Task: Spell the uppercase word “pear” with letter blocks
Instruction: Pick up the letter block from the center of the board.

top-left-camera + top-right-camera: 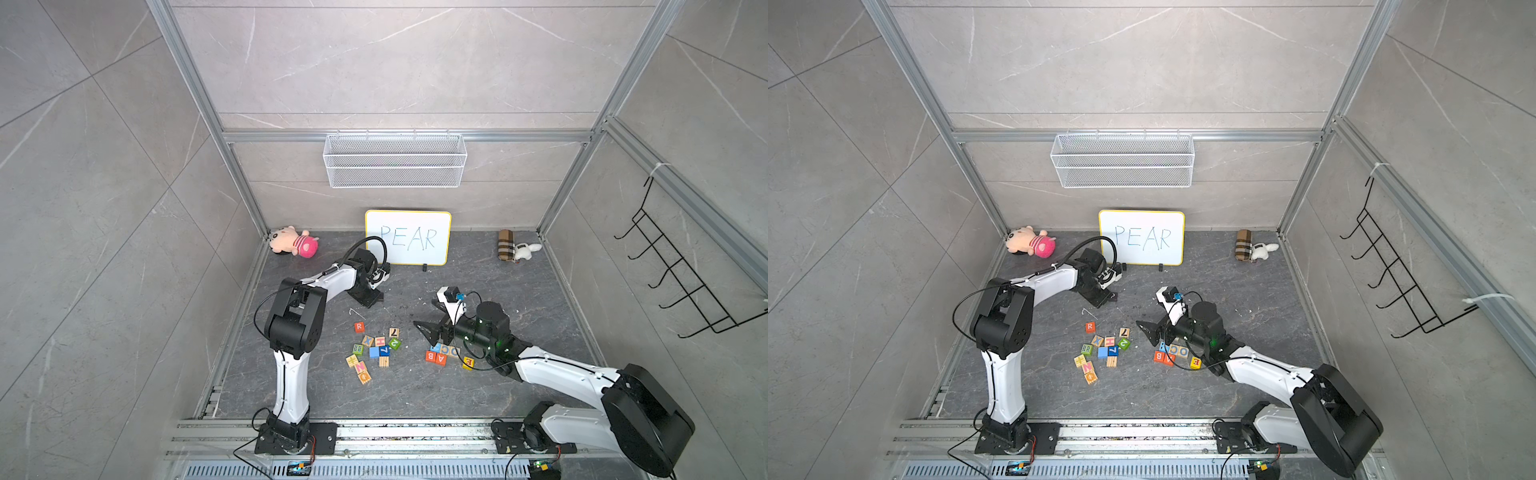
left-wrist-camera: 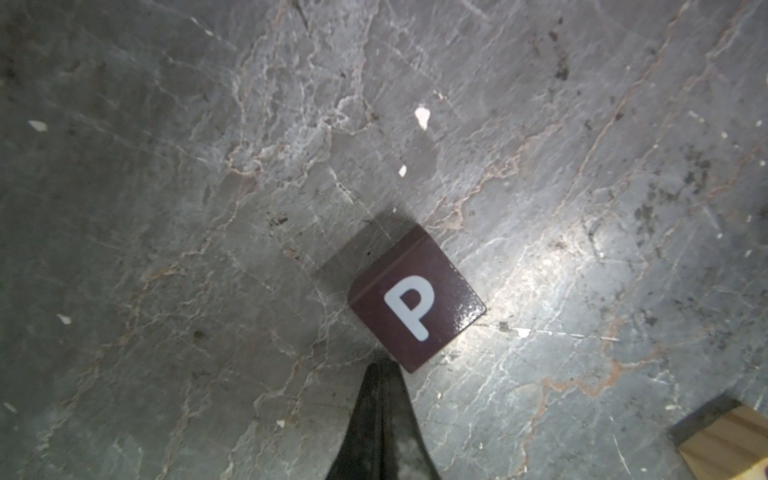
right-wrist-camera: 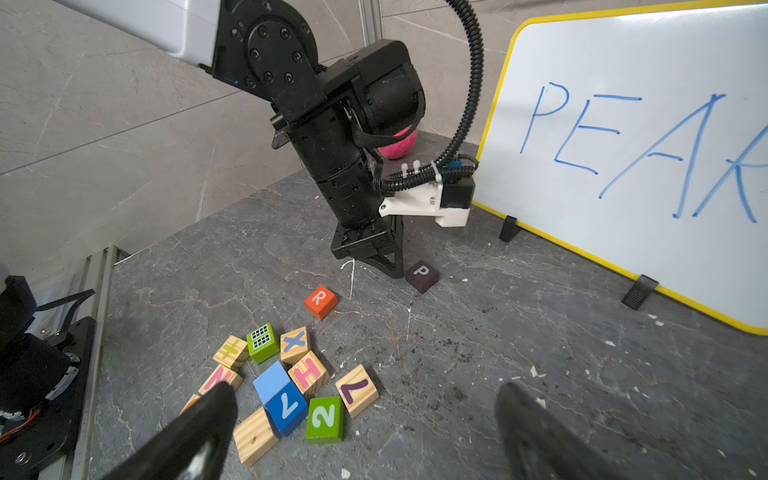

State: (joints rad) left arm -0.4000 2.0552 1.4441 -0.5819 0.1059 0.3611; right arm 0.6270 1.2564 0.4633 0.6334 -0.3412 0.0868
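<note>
The left tool (image 3: 395, 271) is clenched with nothing in it. Its joined fingertips (image 2: 380, 376) point down at the tabletop (image 1: 415, 395), right at one corner of the P block (image 2: 415, 299); whether they touch it I cannot tell. This dark cube lies flat with its white P facing up, a little left of the middle of the tabletop just in front of the left end of the whiteboard (image 1: 407, 237), which reads PEAR.

The R block (image 1: 359, 327) lies alone, letter up, nearer than the P block and just beyond a loose cluster of wooden, blue and green blocks (image 1: 376, 353).

To the right of that cluster, the A block (image 1: 440, 359) lies against the right side of the B block (image 1: 430, 356). The yellow E block (image 1: 468, 363) lies a little further right, close beside the right arm.

The right tool (image 1: 428, 319) is released, jaws spread wide and holding nothing. It is held above the tabletop between the cluster and the A block's group.
</note>
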